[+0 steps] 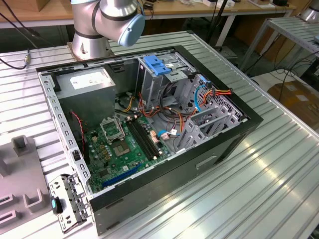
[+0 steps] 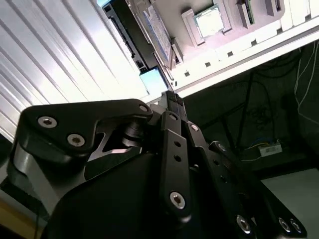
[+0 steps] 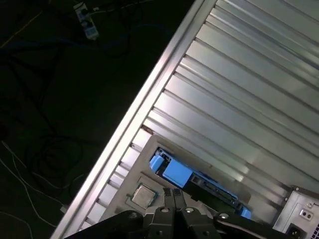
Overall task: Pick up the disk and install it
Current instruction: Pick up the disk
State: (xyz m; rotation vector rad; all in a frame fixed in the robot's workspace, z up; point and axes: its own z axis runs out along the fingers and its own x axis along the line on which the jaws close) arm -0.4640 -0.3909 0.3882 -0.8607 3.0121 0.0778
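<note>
High above the disk (image 3: 175,174), the hand (image 3: 174,193) hangs, pressed together on nothing. The disk rests near the worktop (image 3: 239,99) edge.

One computer case (image 1: 164,181) holds one motherboard (image 1: 119,149), one power-supply box (image 1: 89,89) and one blue latch (image 1: 157,64); near it lies one disk (image 3: 174,174).

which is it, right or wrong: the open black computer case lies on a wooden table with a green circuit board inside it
Wrong in one respect: the table is ribbed silver metal, not wood, as the exterior view shows. The open black computer case does lie on it, with the green circuit board inside.
</note>
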